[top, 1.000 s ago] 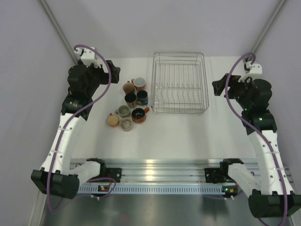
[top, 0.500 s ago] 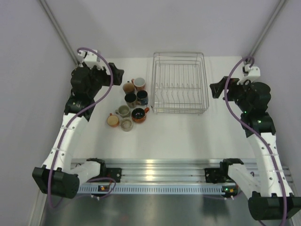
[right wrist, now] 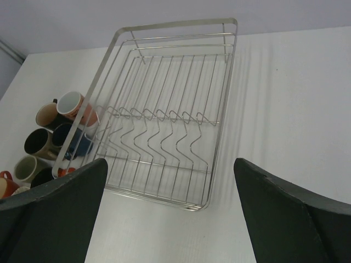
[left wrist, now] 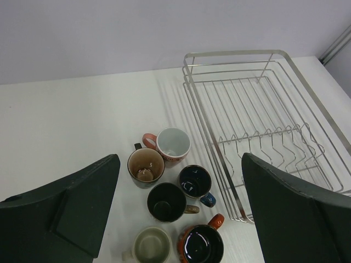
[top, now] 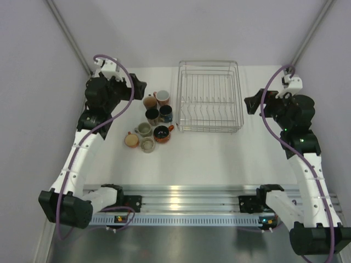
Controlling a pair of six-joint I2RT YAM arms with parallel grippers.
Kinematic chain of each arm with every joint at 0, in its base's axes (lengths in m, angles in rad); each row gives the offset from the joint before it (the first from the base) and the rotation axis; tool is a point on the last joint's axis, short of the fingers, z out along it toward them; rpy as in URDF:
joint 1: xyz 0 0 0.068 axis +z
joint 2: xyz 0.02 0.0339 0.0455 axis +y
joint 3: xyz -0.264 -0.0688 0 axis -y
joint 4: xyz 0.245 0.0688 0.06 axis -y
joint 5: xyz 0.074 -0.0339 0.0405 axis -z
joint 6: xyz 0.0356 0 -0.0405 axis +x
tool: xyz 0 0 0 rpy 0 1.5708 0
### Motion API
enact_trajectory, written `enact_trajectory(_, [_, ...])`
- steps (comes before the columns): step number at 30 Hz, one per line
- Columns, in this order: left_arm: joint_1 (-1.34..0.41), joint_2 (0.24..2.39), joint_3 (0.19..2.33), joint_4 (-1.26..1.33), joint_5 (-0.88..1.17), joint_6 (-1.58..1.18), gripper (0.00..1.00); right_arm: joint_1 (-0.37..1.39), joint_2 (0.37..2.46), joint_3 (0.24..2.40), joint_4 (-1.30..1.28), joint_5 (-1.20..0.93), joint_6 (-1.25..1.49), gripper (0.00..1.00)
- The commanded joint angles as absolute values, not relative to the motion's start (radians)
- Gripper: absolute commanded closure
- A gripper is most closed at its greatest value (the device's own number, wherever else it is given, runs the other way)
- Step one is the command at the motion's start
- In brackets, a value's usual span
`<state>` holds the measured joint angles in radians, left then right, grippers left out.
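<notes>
— Any writing on the mugs (left wrist: 173, 143)?
— None legible. Plain glaze and colour only.
— The rack (left wrist: 236, 53)? The rail (top: 186, 220)?
— Bare wire and bare metal. No label, brand or number is readable in any view.

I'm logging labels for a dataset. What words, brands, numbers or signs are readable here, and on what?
No text can be read in any view.
mugs: coloured glazes only; any print is too small to make out.
dish rack: bare wire, no label visible.

Mugs (top: 151, 120) left of rack (top: 208, 103)
</notes>
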<state>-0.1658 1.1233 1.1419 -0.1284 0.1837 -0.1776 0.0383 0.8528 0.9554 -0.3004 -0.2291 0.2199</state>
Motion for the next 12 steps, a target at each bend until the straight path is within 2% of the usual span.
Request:
enact_trajectory(1, [-0.17, 1.124, 1.158, -0.098, 0.195, -0.166, 0.02, 0.046, 0.847, 0.968, -0.281, -0.222, 0.209, 0.01])
enact_trajectory(12, [-0.172, 1.129, 1.166, -0.127, 0.16, -0.158, 0.02, 0.046, 0.85, 0.968, -0.281, -0.241, 0.201, 0.01])
